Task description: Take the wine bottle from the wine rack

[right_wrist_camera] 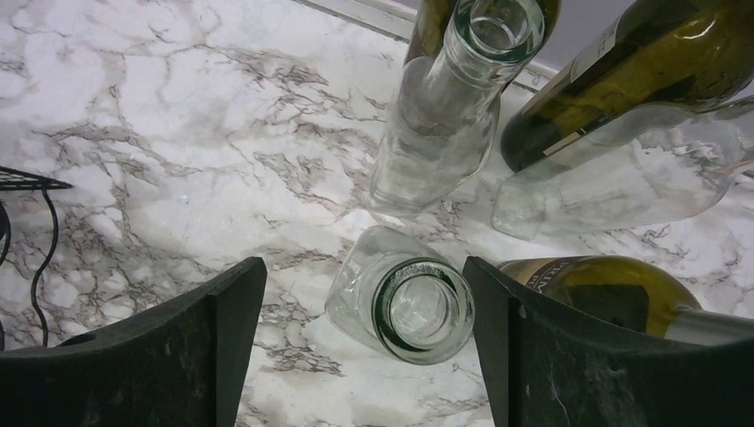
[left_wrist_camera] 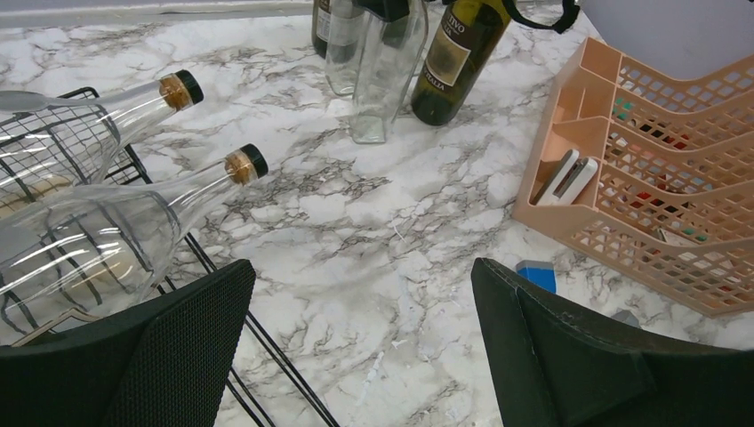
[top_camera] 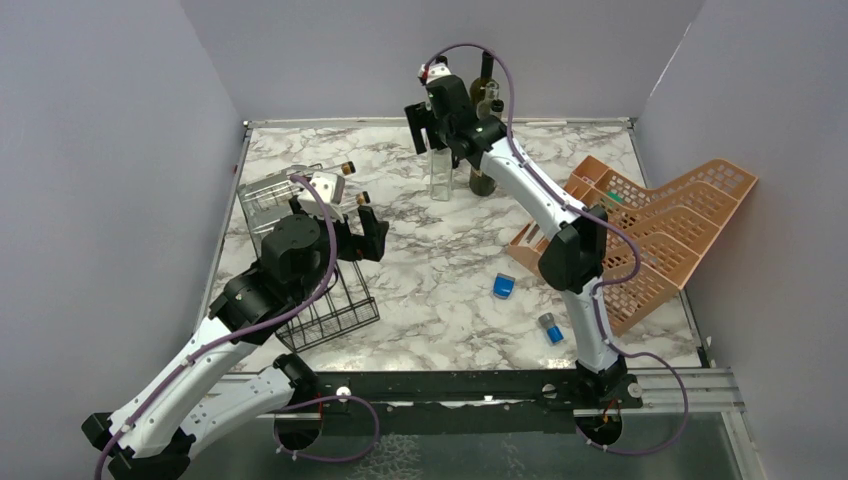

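The black wire wine rack (top_camera: 318, 305) stands at the left of the marble table. Two clear, cork-stopped wine bottles lie on it, one farther (left_wrist_camera: 98, 124) and one nearer (left_wrist_camera: 124, 236), necks pointing toward mid-table. My left gripper (top_camera: 362, 232) is open and empty just right of the rack, beside the nearer bottle's neck (top_camera: 363, 198); its fingers (left_wrist_camera: 178, 356) frame bare marble. My right gripper (top_camera: 442, 140) is open at the back of the table, its jaws on either side of the mouth of an upright clear bottle (right_wrist_camera: 422, 307), not closed on it.
Several upright bottles cluster at the back: clear ones (right_wrist_camera: 453, 107) and dark green ones (right_wrist_camera: 622, 80). An orange-pink mesh organizer (top_camera: 650, 230) stands at the right. Two small blue objects (top_camera: 504, 287) (top_camera: 551, 328) lie near the right arm's base.
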